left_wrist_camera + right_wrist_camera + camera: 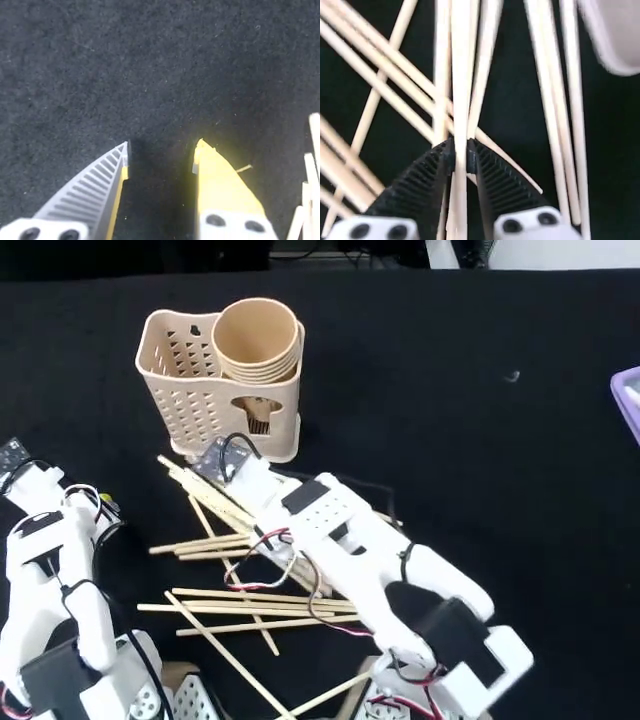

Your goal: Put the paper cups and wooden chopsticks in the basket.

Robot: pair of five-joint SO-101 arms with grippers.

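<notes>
A cream perforated basket [190,395] stands upright at the back left of the table, with a stack of paper cups [257,335] in its right compartment. Several wooden chopsticks [250,605] lie criss-crossed on the black cloth in front of it. My right gripper [460,147] is shut on one chopstick [460,75] of a bundle; in the high view this gripper [222,472] sits just in front of the basket. A pale corner of the basket [615,35] is close beside it. My left gripper [160,150] stands open over bare cloth, with chopstick ends [312,170] beside it.
The left arm [50,570] stands at the table's left front, the right arm [400,590] stretches diagonally across the chopstick pile. A purple object [628,400] sits at the right edge. The black cloth to the right of the basket is free.
</notes>
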